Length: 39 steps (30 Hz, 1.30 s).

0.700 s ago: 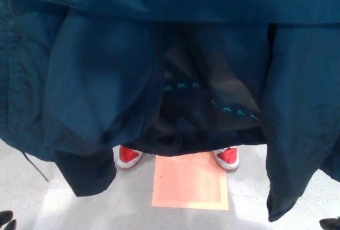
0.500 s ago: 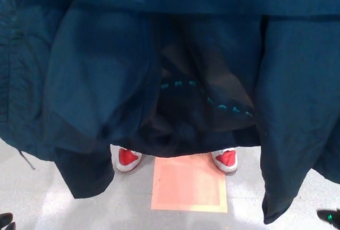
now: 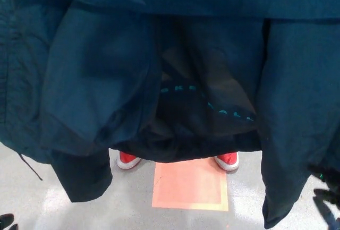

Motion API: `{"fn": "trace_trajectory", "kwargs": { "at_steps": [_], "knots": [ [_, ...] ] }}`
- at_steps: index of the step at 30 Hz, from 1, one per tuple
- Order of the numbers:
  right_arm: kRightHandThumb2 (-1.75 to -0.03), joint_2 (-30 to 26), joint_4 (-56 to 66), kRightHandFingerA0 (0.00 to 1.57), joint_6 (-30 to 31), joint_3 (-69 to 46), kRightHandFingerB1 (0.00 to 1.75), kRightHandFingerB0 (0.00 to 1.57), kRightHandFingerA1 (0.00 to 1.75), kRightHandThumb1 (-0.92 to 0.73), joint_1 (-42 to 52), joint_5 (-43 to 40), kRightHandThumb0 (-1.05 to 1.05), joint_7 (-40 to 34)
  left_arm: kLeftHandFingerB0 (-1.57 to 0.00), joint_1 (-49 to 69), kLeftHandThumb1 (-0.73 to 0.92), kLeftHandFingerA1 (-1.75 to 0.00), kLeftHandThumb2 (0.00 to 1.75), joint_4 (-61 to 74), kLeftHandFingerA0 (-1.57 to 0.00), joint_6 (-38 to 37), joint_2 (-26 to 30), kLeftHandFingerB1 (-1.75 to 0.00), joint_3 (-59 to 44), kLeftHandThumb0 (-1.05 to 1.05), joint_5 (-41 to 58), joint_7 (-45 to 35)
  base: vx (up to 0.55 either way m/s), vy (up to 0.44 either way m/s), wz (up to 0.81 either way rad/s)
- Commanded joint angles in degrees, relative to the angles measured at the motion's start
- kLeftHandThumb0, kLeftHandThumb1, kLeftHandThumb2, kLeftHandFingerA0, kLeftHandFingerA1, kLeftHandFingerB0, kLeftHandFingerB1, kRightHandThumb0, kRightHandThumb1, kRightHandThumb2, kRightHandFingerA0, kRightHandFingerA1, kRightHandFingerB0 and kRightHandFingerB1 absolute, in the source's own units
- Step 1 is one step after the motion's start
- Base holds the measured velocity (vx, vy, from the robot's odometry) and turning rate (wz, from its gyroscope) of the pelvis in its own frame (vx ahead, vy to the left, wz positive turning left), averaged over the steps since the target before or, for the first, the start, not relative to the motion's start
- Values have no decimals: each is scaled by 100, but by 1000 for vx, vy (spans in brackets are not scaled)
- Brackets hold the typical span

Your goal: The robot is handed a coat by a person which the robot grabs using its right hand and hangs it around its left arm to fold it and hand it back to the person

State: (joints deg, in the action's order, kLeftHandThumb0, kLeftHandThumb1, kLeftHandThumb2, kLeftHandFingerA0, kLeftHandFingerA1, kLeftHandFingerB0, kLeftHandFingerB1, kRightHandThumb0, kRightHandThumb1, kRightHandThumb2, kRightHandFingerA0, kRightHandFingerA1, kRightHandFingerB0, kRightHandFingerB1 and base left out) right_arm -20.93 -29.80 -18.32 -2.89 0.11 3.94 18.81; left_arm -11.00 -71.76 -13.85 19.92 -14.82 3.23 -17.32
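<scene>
As it hangs, the coat runs lengthwise straight down

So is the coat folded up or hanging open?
Hanging open. The coat drapes loose, not folded; its dark lining shows in the middle.

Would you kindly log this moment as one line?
coat: hanging, fills view | person's red shoes: beyond orange floor square | right hand: lower right, blurred

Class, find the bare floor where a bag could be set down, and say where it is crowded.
Bare grey floor lies left of the orange square and in a narrower strip to its right, both bordered by the hanging coat. Coat and red shoes crowd everything above.
</scene>
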Motion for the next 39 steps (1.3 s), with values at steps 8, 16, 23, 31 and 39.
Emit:
{"fn": "trace_trajectory", "kwargs": {
  "at_steps": [8,16,23,31,39],
  "knots": [
    [-79,-2371,6218,36,2175,-2484,39,23,54,-92,484,-7574,-105,3593,-17,-55,84,-34,65,-14,-21,-185,40,-31,-268,-59,335,-298,0,0,0],
    [-67,-3254,5545,32,2992,-2990,28,18,34,-86,-1159,-7709,-94,2745,-17,-304,85,-35,65,-31,-22,27,120,-31,-250,-62,309,-235,0,0,0],
    [-66,-3429,5260,36,2585,-2513,29,27,39,-84,-3003,-6363,-95,1506,-17,-157,86,-34,66,9,-21,-131,172,-32,-213,-63,277,-364,0,0,0],
    [-101,-4096,4831,4,3343,-1368,54,2,56,-36,-5153,-4716,-43,1847,-19,-281,87,-33,66,19,-21,-44,182,-31,-202,-60,275,-409,0,0,0],
    [-89,-3695,4123,8,3204,-141,51,6,60,-62,-7005,-3154,-82,2807,-18,-392,87,-34,66,51,-24,187,150,-32,-299,-59,395,-449,0,0,0]
  ]
}}
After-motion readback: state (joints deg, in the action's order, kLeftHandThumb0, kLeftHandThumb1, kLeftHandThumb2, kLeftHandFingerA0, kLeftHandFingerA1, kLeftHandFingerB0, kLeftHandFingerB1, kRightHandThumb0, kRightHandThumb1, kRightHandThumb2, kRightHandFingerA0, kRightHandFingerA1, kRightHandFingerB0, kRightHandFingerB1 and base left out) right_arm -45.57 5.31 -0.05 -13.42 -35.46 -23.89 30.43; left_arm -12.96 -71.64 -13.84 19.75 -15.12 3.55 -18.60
